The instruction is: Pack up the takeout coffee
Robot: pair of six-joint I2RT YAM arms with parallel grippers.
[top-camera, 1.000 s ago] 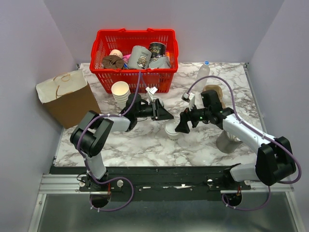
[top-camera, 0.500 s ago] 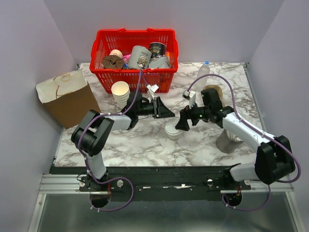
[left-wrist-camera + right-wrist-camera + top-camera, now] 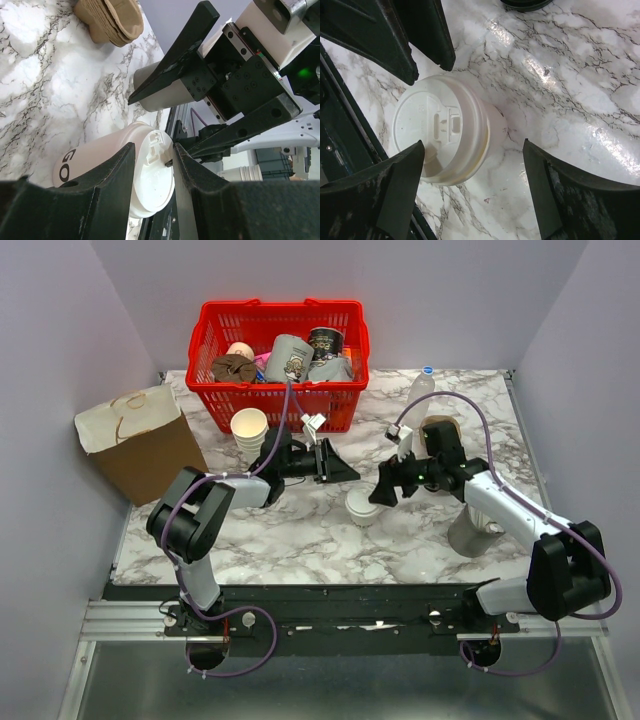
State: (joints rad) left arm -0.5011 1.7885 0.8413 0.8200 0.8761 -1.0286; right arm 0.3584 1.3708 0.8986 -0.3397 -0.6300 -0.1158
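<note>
From above, the takeout coffee (image 3: 362,508) stands upright in the middle of the table (image 3: 290,538), beside the half-parted, empty left gripper (image 3: 345,472) and the wide-spread, empty right gripper (image 3: 380,493); the left wrist view shows its lid (image 3: 152,182) beyond that gripper's gap, and the right wrist view shows the cup close to one finger (image 3: 400,195), so I think it is best to centre the right jaws first, then close them softly below the lid.

Saw a small cream-white lidded paper cup (image 3: 361,508) upright on the white marble-patterned table (image 3: 300,532), between the black left gripper (image 3: 347,472) and black right gripper (image 3: 380,497). Noted a red plastic basket (image 3: 250,400) farther back.
</note>
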